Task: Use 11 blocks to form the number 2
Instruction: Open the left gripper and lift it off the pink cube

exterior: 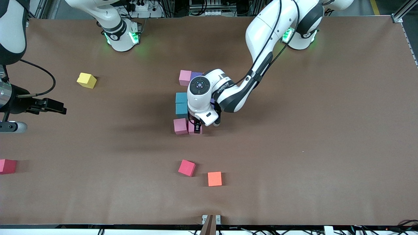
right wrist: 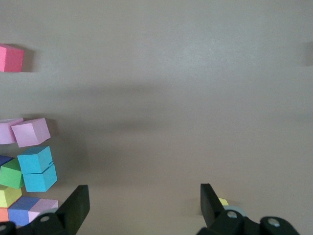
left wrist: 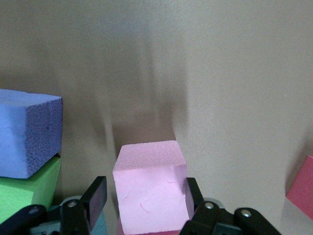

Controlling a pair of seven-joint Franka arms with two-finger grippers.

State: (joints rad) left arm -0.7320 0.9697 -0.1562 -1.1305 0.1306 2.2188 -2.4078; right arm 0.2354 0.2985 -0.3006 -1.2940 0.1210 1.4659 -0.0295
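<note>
Front view shows my left gripper [exterior: 197, 126] low over the middle of the table, its fingers part open around a pink block [exterior: 195, 128] that sits right beside another pink block [exterior: 180, 126] at the near end of the cluster. I judge I'm setting this one down to extend the bottom stroke of the 2, so I keep it square to its neighbour. Farther from the camera, two blue blocks [exterior: 181, 105] stand in a line, and at the farthest end a third pink block [exterior: 185, 77] touches a purple block [exterior: 196, 75]; my arm hides whatever lies between. From the left wrist, the fingers [left wrist: 97, 196] bracket the pink cube on both sides, half closed around it, with a blue-purple block [left wrist: 27, 132] next to a green block [left wrist: 27, 188] just beside. Loose pieces wait elsewhere: a yellow block [exterior: 87, 80] toward the right arm's end, a red block [exterior: 186, 167] and an orange block [exterior: 215, 179] nearer the camera, another red block [exterior: 7, 166] at the view's edge. My right gripper [right wrist: 142, 200] waits above the table at the right arm's end, fingers spread fully and holding nothing.
</note>
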